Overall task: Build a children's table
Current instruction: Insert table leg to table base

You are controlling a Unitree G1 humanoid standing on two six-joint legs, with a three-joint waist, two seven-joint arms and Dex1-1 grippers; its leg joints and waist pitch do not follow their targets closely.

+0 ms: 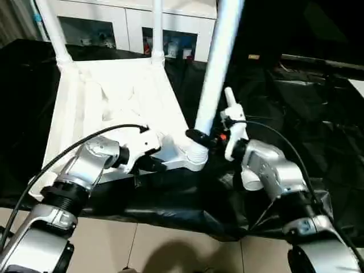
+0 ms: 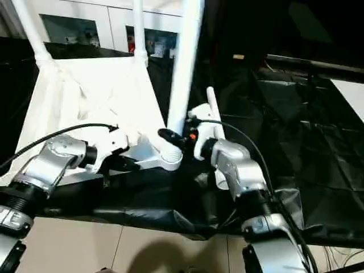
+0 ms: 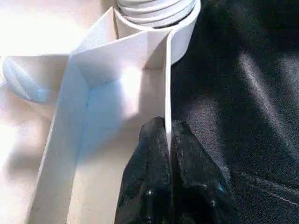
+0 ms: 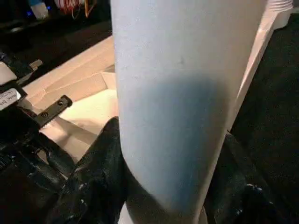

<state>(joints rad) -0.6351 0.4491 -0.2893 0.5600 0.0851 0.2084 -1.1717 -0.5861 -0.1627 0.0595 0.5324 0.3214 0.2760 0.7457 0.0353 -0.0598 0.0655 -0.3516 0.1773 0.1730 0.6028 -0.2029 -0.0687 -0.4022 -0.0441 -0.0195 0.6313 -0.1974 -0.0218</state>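
- The large white plastic rectangular table top [image 1: 114, 108] is being shown lying upside down, ribbed underside up, on the black-sheeted worktop [image 1: 296, 114].
- Two long white tapered tube legs [image 1: 52, 28] [image 1: 157, 28] are being shown standing in the far corner sockets, so that part is judged done.
- A third white tube leg [image 1: 219, 62] is being held slightly tilted in the near round corner socket [image 1: 196, 154], with the right gripper [image 1: 206, 139] clamped around its lower end; whether it is fully seated cannot be told.
- The top's near rim wall is being pinched between the closed black fingers [image 3: 154, 186] of the left gripper [image 3: 168, 135], steadying the top.
- The near-left corner is being hidden by the left forearm; a fourth leg is judged still to be fitted.
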